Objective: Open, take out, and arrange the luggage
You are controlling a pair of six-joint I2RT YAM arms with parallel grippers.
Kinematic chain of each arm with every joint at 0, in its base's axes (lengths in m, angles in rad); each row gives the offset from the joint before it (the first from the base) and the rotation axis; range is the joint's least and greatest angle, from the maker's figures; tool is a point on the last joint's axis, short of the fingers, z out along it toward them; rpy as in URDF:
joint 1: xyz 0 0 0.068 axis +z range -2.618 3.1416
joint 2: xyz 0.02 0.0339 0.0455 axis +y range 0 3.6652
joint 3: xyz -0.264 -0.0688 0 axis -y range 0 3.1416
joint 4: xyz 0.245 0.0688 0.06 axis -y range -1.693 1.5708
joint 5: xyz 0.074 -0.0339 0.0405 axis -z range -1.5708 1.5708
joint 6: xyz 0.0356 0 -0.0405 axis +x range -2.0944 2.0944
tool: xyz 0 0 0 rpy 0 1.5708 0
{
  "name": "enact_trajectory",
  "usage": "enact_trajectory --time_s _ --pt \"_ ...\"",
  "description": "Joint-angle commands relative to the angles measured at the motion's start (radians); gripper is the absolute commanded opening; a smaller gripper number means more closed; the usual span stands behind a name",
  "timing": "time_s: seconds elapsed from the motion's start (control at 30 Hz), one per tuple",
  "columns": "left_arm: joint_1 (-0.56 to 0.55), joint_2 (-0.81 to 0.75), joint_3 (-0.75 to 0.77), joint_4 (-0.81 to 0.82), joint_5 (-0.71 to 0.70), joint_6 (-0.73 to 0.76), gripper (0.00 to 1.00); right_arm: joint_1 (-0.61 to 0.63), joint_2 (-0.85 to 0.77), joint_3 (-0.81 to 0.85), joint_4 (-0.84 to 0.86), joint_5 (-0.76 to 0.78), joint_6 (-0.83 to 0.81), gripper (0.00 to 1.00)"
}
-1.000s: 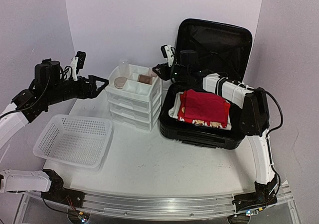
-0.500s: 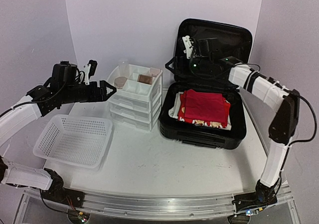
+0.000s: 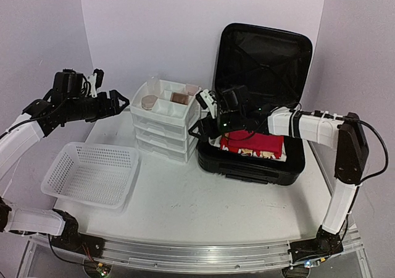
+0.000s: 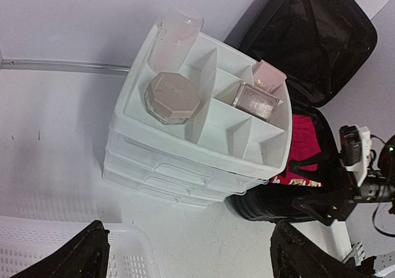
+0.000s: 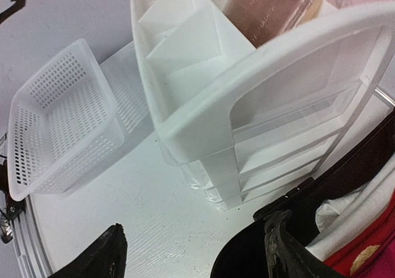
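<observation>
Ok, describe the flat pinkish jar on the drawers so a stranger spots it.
Left of the open black suitcase stands a white drawer unit with a divided top tray. In its left compartment sits the jar: low, beige-pink, eight-sided, unlike the tall frosted bottle behind it and the brown box to its right.

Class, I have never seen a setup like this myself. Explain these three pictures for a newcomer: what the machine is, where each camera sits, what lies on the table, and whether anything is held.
The machine is two robot arms bolted at the near edge of a table. The wide picture looks down from above and behind them. The other two come from a camera on each wrist. On the table stand an open black suitcase with red clothing inside, a white drawer unit with a jar in its top tray, and an empty white basket. The left fingers and right fingers are spread open, holding nothing.
</observation>
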Motion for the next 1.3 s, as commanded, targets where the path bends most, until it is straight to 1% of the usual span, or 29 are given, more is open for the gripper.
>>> enact_trajectory --time_s 0.0,0.03,0.1,0.2,0.33,0.43,0.5,0.77,0.83,1.0,1.17,1.27 --pt "0.005 -0.081 0.013 -0.012 -0.001 0.011 0.91 0.0 0.054 -0.029 0.241 0.048 0.034 0.65" --pt "0.005 -0.091 0.006 -0.013 -0.006 0.014 0.91 0.001 0.067 -0.029 0.268 0.066 0.055 0.55" --pt "0.005 -0.116 -0.003 -0.017 -0.014 0.02 0.91 0.003 0.085 -0.054 0.398 0.074 0.1 0.5" --pt "0.006 -0.142 -0.017 -0.022 -0.02 0.032 0.91 0.023 0.121 -0.078 0.554 0.085 0.118 0.49" --pt "0.006 -0.169 -0.03 -0.029 -0.024 0.046 0.91 0.048 0.192 -0.031 0.605 0.155 0.12 0.49" --pt "0.006 -0.191 -0.037 -0.034 -0.022 0.057 0.91 0.05 0.256 0.009 0.654 0.156 0.121 0.48" --pt "0.006 -0.204 -0.04 -0.04 -0.022 0.063 0.91 0.051 0.301 0.059 0.656 0.156 0.112 0.48" --pt "0.005 -0.251 -0.066 -0.077 -0.018 0.075 0.91 0.051 0.52 0.318 0.639 0.258 0.038 0.49" --pt "0.005 -0.254 -0.068 -0.087 -0.008 0.077 0.91 0.05 0.57 0.381 0.621 0.303 0.022 0.5" --pt "0.005 -0.26 -0.069 -0.109 0.006 0.074 0.91 0.05 0.668 0.503 0.582 0.481 -0.015 0.51" --pt "0.005 -0.243 -0.068 -0.11 0.029 0.062 0.91 0.046 0.761 0.65 0.534 0.59 -0.058 0.52" --pt "0.006 -0.234 -0.066 -0.109 0.047 0.052 0.91 0.036 0.821 0.748 0.508 0.613 -0.064 0.54"
